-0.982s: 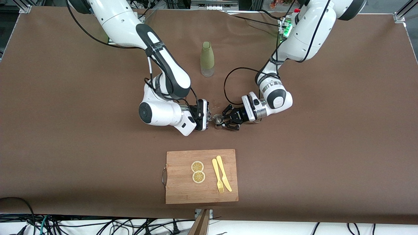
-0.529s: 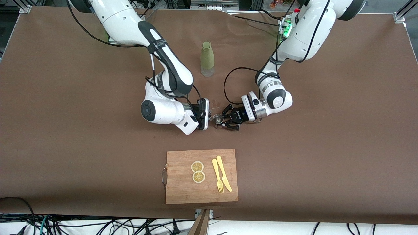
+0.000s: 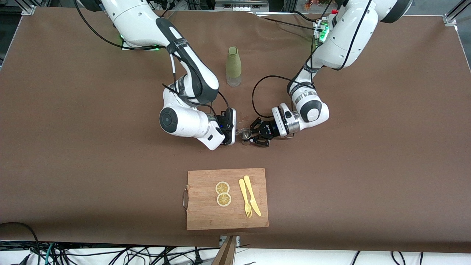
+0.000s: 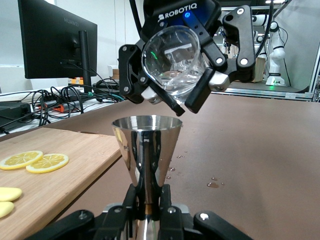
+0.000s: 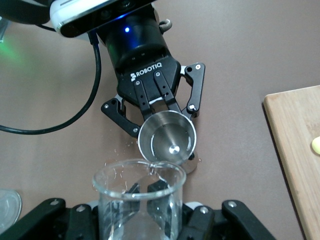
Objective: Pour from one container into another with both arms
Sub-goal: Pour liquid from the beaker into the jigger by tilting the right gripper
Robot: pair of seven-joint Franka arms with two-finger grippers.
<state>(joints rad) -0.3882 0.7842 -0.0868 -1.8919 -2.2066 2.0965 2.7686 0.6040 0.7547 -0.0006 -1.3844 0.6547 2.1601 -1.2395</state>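
My left gripper is shut on the narrow waist of a metal cone jigger, which it holds upright just above the brown table. In the left wrist view the jigger rises from the gripper. My right gripper is shut on a clear glass beaker. The beaker is tilted, its lip just over the jigger's rim. A little clear liquid lies in the beaker. In the right wrist view the beaker sits in my right gripper, its rim over the jigger.
A green-sleeved bottle stands toward the arms' bases. A wooden cutting board lies nearer the front camera and carries two lemon slices and a yellow fork and knife. Water drops dot the table by the jigger.
The right arm's wrist has risen and turned a little, bringing the beaker closer over the jigger. The left arm and the jigger have stayed still.
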